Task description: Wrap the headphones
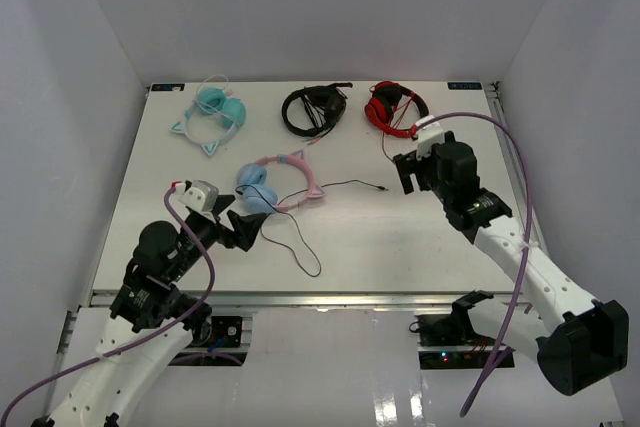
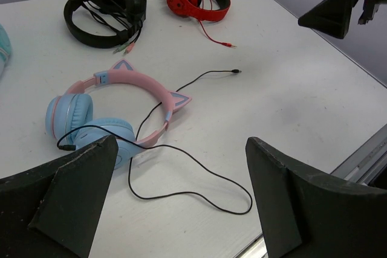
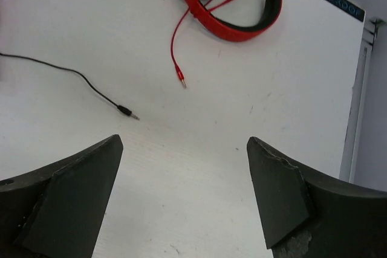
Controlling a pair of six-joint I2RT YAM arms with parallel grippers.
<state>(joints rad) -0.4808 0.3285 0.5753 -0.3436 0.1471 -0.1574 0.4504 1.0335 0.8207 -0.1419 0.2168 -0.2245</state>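
A: Where do the headphones lie?

B: Flat on the white surface, a little left of its middle in the overhead view. The pink cat-eared band arches toward 2 o'clock, and the two blue cups sit together at its 8 o'clock end.

A: And against the left fingers?

B: The pair is near their 1 o'clock overhead, not touching them. In the left wrist view the nearer cup shows just past the tip of the left-hand finger. Those fingers are spread wide and hold nothing.

A: The cable?

B: Unwound. One loop sprawls toward 5 o'clock from the cups, across the gap in front of the left fingers. Another length runs toward 3 o'clock and ends at the plug.

A: The right fingers?

B: Also spread and empty, above the surface. The headphones lie well apart at their 9 o'clock, with the plug close by at their 8 o'clock.

A: Anything else on the surface?

B: A teal pair, a black pair and a red pair line the far edge. The red pair is at the right fingers' 12 o'clock.
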